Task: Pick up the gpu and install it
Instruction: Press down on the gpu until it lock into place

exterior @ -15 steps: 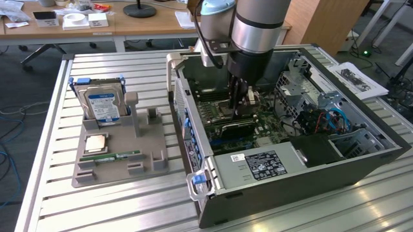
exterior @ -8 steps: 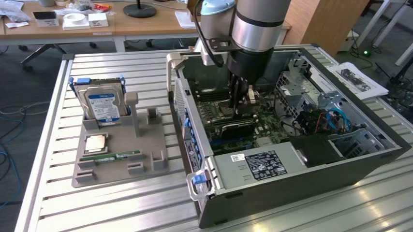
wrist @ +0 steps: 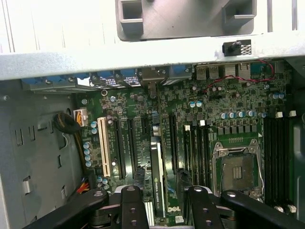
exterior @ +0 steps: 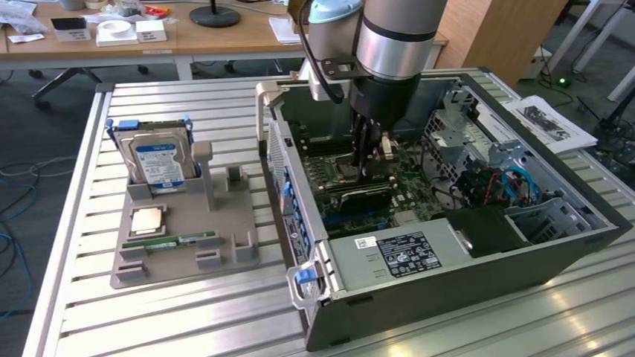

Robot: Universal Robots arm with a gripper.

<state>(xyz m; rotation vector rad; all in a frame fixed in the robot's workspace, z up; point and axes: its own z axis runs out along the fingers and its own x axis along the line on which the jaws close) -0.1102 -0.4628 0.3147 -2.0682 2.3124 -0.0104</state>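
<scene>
Fingers (wrist: pixel 162 202) spread apart, straddling the gpu (wrist: pixel 157 176) (edge-on, lower end hidden) on the motherboard (wrist: pixel 228 119).

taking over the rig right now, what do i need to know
Pincer: open, down inside the case, jaws on either side of the gpu.
Gpu: stands upright on the motherboard, not on the holder.
Done: pick-up, and the card set into the board.
Left: I cannot tell whether it is fully seated. The pincer is not yet clear of the card.
</scene>
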